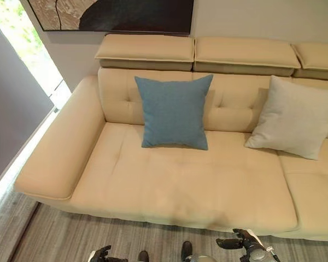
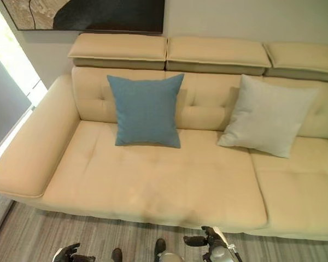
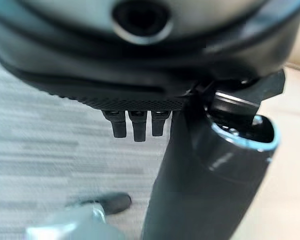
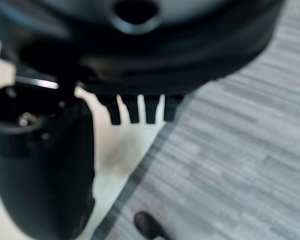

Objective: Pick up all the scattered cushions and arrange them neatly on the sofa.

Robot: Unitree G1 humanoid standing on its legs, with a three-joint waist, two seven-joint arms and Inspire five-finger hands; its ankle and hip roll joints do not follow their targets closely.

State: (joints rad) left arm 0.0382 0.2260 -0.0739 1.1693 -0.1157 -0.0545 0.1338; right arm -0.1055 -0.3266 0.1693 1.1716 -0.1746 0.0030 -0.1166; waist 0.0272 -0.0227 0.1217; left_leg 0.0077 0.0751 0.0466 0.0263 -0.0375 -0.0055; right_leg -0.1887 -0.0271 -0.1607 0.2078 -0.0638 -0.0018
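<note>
Left eye view: a beige sofa (image 1: pixel 180 180) spans the frame, its armrest at the left and three headrest pads along the top. A blue cushion (image 1: pixel 174 112) stands upright against the backrest at centre, its lower edge on the seat. A light grey cushion (image 1: pixel 291 117) leans against the backrest at the right, tilted, well apart from the blue one. A dark framed picture (image 1: pixel 115 13) hangs on the wall at upper left. Grey striped carpet (image 1: pixel 71 234) runs along the bottom. The left hand (image 1: pixel 100 254) shows at the bottom edge, left of centre; the right hand (image 1: pixel 243 241) at the bottom edge, right of centre, holding nothing.

Right eye view: the same scene, with both cushions on the sofa, upright against the backrest.

Left wrist view: the left hand's fingers (image 3: pixel 134 125) hang straight over the carpet, empty, the thumb (image 3: pixel 210 180) large in the foreground.

Right wrist view: the right hand's fingers (image 4: pixel 135 110) point straight down, relaxed and empty, above the line where sofa meets carpet.
</note>
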